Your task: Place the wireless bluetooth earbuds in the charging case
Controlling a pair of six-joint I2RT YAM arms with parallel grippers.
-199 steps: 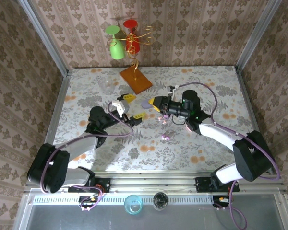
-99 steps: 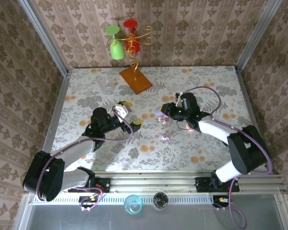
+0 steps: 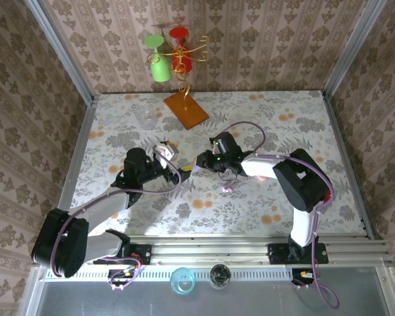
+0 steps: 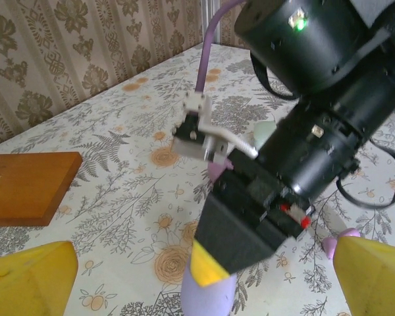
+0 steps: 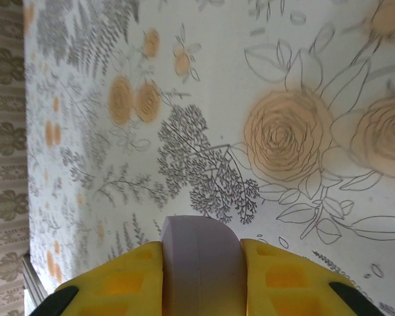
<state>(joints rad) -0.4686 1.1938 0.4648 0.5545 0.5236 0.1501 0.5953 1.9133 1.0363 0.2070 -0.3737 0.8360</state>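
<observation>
My right gripper is shut on a lilac pebble-shaped charging case, its yellow fingers pressing on both sides just above the floral table. From above, this gripper sits at mid-table, tip to tip with my left gripper. The left gripper is wide open, its yellow fingers spread either side of the right gripper's tip and the lilac case. A tiny pink earbud lies loose on the table, seen also as the earbud by the left gripper's right finger.
An orange wooden base with a gold wire stand carrying a green and a red glass stands at the back. A clear glass sits left of it. Pink and mint shapes lie partly hidden behind the right wrist. Patterned walls enclose three sides.
The right arm has swung left and nearer with the lilac case, bringing it up to the left gripper. The left gripper has opened fully and turned towards it.
</observation>
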